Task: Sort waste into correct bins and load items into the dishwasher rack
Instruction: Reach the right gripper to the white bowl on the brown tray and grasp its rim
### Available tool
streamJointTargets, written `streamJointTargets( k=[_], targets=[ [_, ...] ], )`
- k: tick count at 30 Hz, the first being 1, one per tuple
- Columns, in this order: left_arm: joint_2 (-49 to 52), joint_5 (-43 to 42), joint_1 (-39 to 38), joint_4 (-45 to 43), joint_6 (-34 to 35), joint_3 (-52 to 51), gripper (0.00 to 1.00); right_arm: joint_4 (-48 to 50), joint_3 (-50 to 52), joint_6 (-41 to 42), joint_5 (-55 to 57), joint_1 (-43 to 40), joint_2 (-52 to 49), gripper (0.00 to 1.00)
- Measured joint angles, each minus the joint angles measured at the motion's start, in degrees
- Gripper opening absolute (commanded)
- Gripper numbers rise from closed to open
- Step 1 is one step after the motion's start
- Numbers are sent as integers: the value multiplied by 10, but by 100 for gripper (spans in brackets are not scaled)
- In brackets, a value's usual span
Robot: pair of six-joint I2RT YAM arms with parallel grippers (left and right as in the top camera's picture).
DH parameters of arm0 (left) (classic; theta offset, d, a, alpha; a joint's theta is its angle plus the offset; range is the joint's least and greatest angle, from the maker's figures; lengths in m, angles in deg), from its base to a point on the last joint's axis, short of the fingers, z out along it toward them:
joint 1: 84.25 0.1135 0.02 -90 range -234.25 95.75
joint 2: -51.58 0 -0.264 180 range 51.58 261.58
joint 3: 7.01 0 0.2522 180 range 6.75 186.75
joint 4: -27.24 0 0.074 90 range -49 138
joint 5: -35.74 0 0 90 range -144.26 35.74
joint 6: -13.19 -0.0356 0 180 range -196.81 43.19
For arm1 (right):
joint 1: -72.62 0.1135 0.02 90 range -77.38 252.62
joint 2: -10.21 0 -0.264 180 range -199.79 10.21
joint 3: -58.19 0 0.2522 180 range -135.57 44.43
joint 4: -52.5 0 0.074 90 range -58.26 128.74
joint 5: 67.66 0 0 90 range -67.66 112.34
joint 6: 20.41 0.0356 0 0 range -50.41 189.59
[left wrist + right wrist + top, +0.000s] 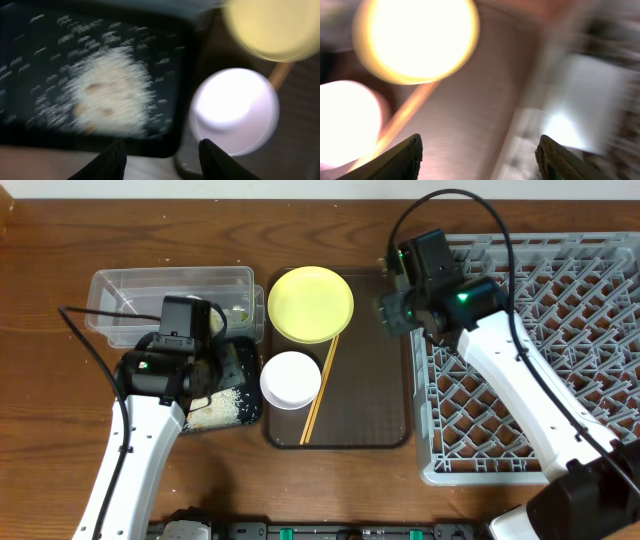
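The yellow plate [310, 303], the white bowl [291, 378] and the wooden chopsticks [322, 390] lie on the brown serving tray [375, 410]. The black tray [245, 370] holds a heap of rice [222, 408]. My left gripper [205, 385] hangs open and empty over it; the left wrist view shows its jaws [162, 160], the rice [112, 95] and the bowl [235, 110]. The clear tub [130, 290] holds something greenish [238, 308], perhaps the wrapper. My right gripper [392, 305] is open and empty between plate and grey rack [560, 330]. Tissue, blue bowl and cup are not visible.
The right wrist view is blurred: jaws [480, 155] over the brown tray [470, 100], plate [415, 37] at upper left, rack [590, 100] at right. Bare wooden table [60, 440] lies left of and in front of the bins.
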Motion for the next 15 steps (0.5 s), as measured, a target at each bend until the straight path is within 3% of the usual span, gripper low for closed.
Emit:
streamJointTargets(
  k=[6,15],
  targets=[
    [8,77,0,21,51,0,50,5,0,-11,-129,45,-47,67],
    [13,100,0,21,68,-1,51,9,1,18,-151,127,-161,38]
  ],
)
